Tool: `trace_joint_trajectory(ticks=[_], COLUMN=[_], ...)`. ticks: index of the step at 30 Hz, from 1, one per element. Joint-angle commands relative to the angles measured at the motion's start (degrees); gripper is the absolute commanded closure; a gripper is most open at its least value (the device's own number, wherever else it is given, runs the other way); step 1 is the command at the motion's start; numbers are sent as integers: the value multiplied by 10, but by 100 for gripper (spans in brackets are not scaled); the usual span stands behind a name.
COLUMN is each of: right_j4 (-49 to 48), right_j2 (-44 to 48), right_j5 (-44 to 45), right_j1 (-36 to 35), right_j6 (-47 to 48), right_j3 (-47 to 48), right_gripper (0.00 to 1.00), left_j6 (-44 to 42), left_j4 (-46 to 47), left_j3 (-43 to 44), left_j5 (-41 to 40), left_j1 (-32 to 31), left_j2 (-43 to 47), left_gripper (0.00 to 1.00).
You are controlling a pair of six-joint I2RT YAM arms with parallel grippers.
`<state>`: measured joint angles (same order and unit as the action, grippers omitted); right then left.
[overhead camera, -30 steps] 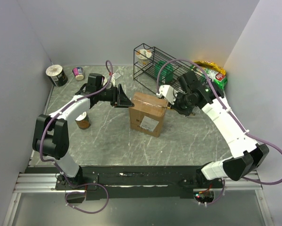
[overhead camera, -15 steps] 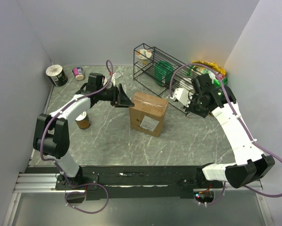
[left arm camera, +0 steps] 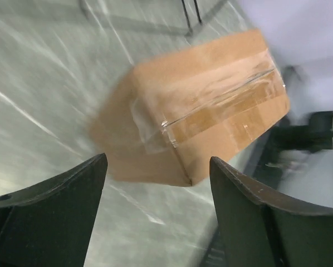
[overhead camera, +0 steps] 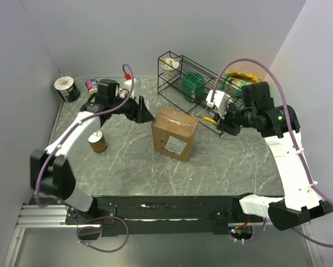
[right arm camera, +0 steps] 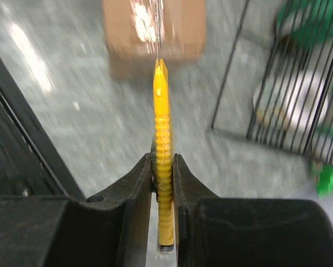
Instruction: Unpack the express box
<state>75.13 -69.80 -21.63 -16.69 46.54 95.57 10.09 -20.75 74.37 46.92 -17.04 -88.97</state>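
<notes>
Centrally, taped cardboard express box (overhead camera: 175, 133); left tool (left arm camera: 156, 167) agape, empty; right tool (right arm camera: 162, 161) tight on ridged yellow cutter (right arm camera: 161, 111).

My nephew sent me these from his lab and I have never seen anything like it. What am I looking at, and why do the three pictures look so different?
This is a robot with a left arm and a right arm, bolted at the near edge of a table. Each arm ends in two fingers. The wide picture comes from a fixed camera above and behind the arms. The other two come from small cameras on the wrists, so each shows its own dark fingers up close.

On the table stands a taped brown cardboard box, with a wire rack behind it and a can to its left. The left arm's fingers are open and empty, facing the box. The right arm's fingers are shut on a thin yellow tool, possibly a cutter for the tape.
</notes>
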Motion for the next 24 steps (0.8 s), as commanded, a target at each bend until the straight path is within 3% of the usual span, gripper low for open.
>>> trace_joint_trajectory(ticks=[1, 6, 12, 20, 24], right_j4=[-124, -154, -184, -173, -171], right_j2=[-20, -87, -113, -97, -98], right_j5=[-132, -193, -161, -67, -31], right_j1=[3, -11, -57, -149, -162], right_j6=[-45, -60, -76, -32, -29], right_j3=[14, 81, 108, 88, 86], right_gripper=[100, 100, 100, 100, 100], left_j6=[-194, -352, -357, -398, -407], left_j4=[75, 38, -27, -44, -41], left_j3=[26, 104, 215, 194, 176], left_j5=[-68, -83, -40, -23, -19], left_j1=[-5, -62, -96, -141, -150], left_j2=[120, 128, 70, 69, 79], left_gripper=[20, 20, 25, 24, 30])
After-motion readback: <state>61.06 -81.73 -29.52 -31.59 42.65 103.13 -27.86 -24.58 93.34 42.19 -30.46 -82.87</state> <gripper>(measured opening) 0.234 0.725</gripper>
